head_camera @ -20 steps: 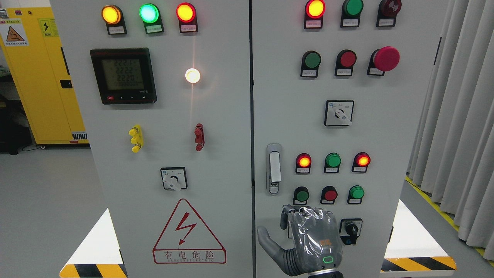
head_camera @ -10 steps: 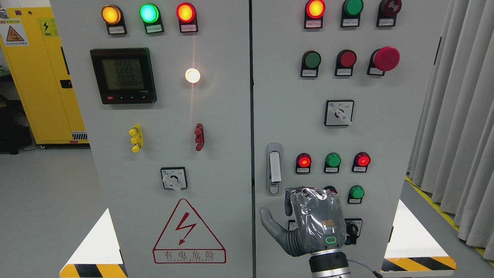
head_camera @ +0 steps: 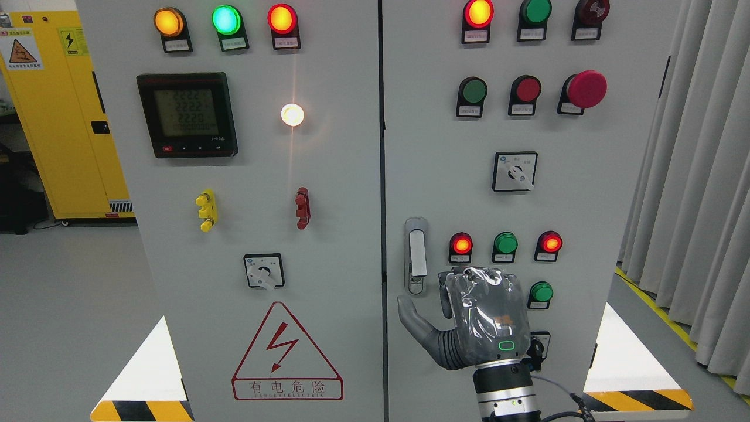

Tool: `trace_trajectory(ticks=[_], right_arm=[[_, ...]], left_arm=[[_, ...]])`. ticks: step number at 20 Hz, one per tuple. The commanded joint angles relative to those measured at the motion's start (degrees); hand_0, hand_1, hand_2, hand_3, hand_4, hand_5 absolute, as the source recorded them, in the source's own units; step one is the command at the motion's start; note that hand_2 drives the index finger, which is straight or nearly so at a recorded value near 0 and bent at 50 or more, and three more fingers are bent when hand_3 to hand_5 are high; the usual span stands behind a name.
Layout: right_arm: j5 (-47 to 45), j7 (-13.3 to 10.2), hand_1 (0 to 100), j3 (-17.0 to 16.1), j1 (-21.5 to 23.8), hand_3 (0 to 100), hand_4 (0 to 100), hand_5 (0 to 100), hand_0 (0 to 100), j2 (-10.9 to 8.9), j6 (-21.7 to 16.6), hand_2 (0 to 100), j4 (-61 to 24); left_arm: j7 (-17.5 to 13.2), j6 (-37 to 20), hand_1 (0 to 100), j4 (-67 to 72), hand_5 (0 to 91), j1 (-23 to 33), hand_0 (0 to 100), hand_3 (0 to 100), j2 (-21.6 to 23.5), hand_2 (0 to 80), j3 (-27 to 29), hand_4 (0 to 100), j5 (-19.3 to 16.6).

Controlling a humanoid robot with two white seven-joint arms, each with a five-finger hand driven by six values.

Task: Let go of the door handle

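The silver door handle point(head_camera: 416, 256) sits upright in its recess at the left edge of the right cabinet door point(head_camera: 574, 234). My right hand point(head_camera: 440, 292) comes up from the bottom edge, just right of and below the handle, its back toward the camera. The thumb point(head_camera: 410, 310) is spread out to the left, under the handle's lower end, and the fingers point(head_camera: 469, 274) bend forward toward the panel. The hand holds nothing and is apart from the handle. It covers two of the buttons in the lower row. My left arm does not show.
The door carries lit red lamps point(head_camera: 462, 244), green buttons point(head_camera: 541, 292), a rotary switch point(head_camera: 515, 171) and a red mushroom button point(head_camera: 586, 89). The left door point(head_camera: 328, 176) has a meter point(head_camera: 187, 114). A yellow cabinet point(head_camera: 64, 117) stands far left; grey curtains point(head_camera: 697, 176) hang right.
My right hand has risen along the right door, from below the lower button row to beside the handle's lower end. More of the wrist shows now.
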Motion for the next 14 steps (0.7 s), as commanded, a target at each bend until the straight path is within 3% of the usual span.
trace_trajectory(ticks=[1,14], right_arm=[[0.1,0.47,24,-0.4,-2.17,100,100,100,24,0.25,0.11,100,2.96],[0.02,0.83,22,-0.14,-3.4,100,100,100,33,0.42,0.9,100,3.4]], left_arm=[[0.01,0.0,56,-0.88,0.0,0.0,12,0,0.04,0.0,0.0,0,0.0],[0.01,0.0,56,-0.88,0.0,0.0,12,0,0.04,0.0,0.0,0,0.0]])
